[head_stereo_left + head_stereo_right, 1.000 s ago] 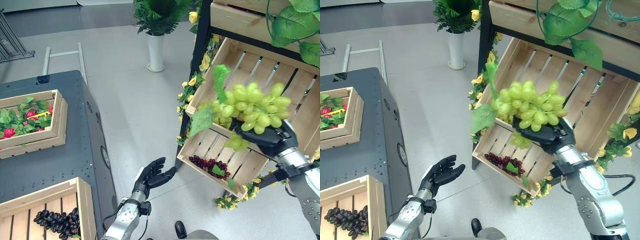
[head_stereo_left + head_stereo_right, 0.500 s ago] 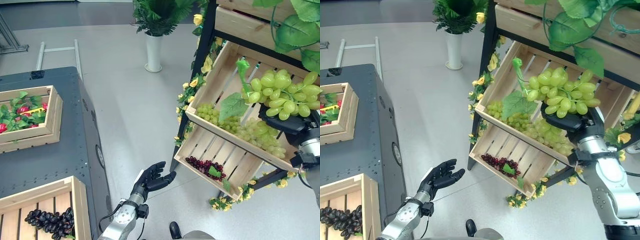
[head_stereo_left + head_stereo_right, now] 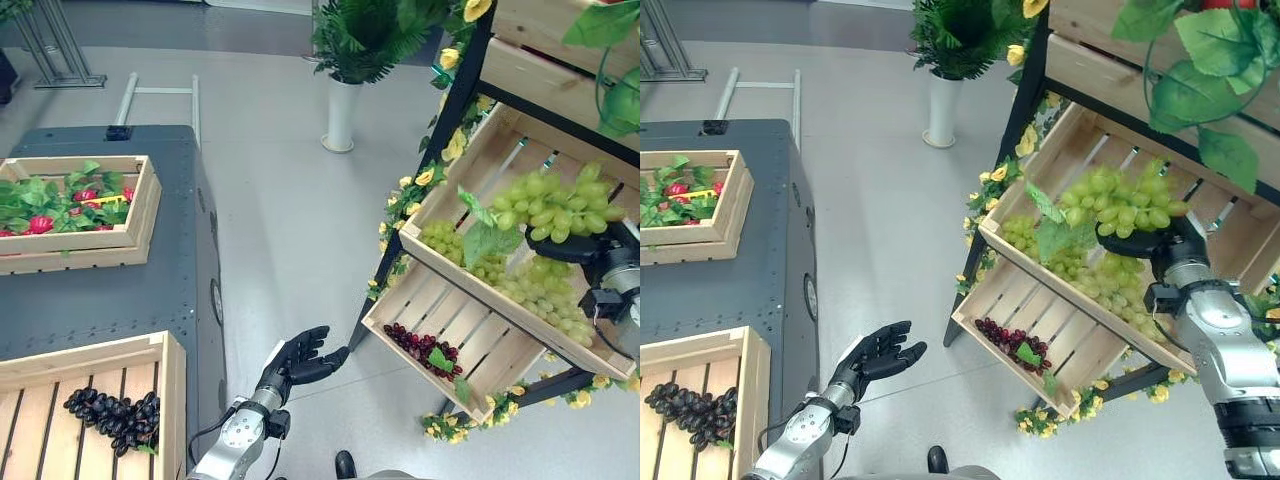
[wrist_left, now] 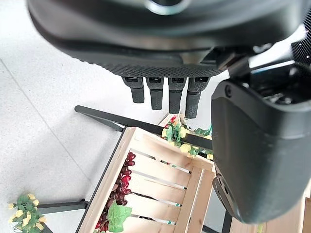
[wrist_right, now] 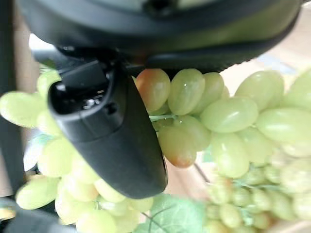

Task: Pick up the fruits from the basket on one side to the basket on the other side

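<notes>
One grape bunch (image 3: 548, 205) above crate rim (image 3: 470, 286)

White vase (image 3: 341, 113) (holding a green plant (image 3: 365, 35)) stands on floor.

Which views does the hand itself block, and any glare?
Right wrist view: right hand hides much of it; green grape bunch shows past it. Left wrist view: the left hand hides about half; red grapes in a wooden crate show beyond. Left eye view: no glare on the floor.
</notes>
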Controlling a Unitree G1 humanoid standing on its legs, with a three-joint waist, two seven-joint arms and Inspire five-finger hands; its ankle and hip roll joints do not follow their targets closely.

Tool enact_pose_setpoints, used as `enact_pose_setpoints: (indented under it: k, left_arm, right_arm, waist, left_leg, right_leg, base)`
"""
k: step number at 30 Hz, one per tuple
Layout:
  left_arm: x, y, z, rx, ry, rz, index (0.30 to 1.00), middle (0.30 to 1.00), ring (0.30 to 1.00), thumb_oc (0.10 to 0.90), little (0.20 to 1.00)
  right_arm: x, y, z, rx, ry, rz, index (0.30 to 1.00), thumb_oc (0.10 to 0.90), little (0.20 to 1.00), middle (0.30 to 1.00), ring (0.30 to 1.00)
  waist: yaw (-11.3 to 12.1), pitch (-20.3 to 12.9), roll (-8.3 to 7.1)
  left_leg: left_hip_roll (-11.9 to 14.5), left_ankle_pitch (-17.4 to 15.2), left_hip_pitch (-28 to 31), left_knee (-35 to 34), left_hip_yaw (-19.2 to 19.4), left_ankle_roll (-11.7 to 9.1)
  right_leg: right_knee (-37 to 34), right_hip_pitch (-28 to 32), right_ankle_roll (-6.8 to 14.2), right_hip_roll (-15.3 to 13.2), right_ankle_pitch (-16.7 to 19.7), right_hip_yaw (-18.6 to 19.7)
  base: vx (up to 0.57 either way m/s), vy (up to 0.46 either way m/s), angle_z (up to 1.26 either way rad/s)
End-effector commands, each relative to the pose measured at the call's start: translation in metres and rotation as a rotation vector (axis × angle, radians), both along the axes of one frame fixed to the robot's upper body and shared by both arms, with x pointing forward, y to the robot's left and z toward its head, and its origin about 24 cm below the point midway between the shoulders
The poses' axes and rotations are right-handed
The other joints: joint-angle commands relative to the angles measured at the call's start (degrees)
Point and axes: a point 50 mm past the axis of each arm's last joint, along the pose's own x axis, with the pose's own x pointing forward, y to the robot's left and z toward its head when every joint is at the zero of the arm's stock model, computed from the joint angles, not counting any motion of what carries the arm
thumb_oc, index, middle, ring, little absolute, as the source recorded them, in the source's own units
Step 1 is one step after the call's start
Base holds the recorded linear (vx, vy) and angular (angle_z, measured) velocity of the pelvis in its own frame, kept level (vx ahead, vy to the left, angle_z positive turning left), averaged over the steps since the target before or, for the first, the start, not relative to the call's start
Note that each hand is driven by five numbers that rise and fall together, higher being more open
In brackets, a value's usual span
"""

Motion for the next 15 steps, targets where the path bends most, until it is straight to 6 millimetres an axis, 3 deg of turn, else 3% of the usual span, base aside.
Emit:
enact_pose_setpoints:
  k: [1,7,9,10,11,15]
  left_arm:
    - [0.032,-0.023,0.03,-0.035,-0.169,-0.112,0.9,0.9,0.9,0.8,0.9]
    - [0.036,-0.025,0.032,-0.035,-0.169,-0.116,0.9,0.9,0.9,0.8,0.9]
    - [0.037,-0.026,0.032,-0.03,-0.17,-0.115,0.9,0.9,0.9,0.8,0.9]
    - [0.038,-0.025,0.033,-0.029,-0.171,-0.115,0.9,0.9,0.9,0.8,0.9]
    - [0.038,-0.024,0.033,-0.025,-0.173,-0.112,0.9,0.9,0.9,0.8,0.9]
    - [0.04,-0.021,0.034,-0.021,-0.173,-0.102,0.9,0.9,0.9,0.8,0.9]
  right_arm:
    - [0.013,-0.03,0.088,-0.196,-0.231,-0.123,0.3,0.4,0.3,0.3,0.3]
    - [0.022,-0.042,0.078,-0.3,-0.113,-0.2,0.3,0.4,0.3,0.3,0.3]
    - [0.025,-0.045,0.065,-0.296,-0.026,-0.217,0.3,0.4,0.3,0.3,0.3]
    - [0.025,-0.047,0.063,-0.288,-0.013,-0.221,0.451,0.5,0.451,0.451,0.451]
    - [0.025,-0.049,0.058,-0.272,0.012,-0.232,0.9,0.8,0.9,0.9,0.9]
    - [0.024,-0.053,0.053,-0.263,0.027,-0.277,0.9,0.8,0.9,0.9,0.9]
  waist:
    - [2.7,-1.9,-1.41]
    - [3.6,-1.5,-1.26]
    - [4.0,-1.3,-1.24]
    - [4.0,-1.3,-1.21]
    - [4.1,-1.2,-1.15]
    - [4.0,-1.0,-1.1]
  left_leg:
    - [0.4,-4.5,0.0,0.2,-5.7,-0.4]
    - [0.3,-4.4,-0.1,0.2,-6.1,-0.5]
    - [0.2,-4.3,-0.2,0.2,-6.3,-0.4]
    - [0.2,-4.3,-0.2,0.2,-6.3,-0.4]
    - [0.2,-4.3,-0.2,0.2,-6.3,-0.4]
    - [0.1,-4.3,0.0,0.2,-6.4,-0.4]
  right_leg:
    - [0.1,2.0,1.6,0.3,1.4,-4.1]
    - [0.1,2.1,1.5,0.1,1.5,-4.6]
    - [0.1,2.1,1.4,0.0,1.5,-4.8]
    - [0.1,2.1,1.4,0.0,1.5,-4.9]
    - [0.1,2.1,1.4,-0.1,1.5,-4.9]
    - [0.1,2.4,1.2,-0.1,1.5,-5.0]
  base:
    - [-0.01,0.001,0.09]
    - [-0.02,0.004,0.06]
    - [-0.02,0.001,0.08]
    - [-0.02,-0.001,0.1]
    - [-0.02,0.002,0.11]
    - [-0.01,-0.002,0.04]
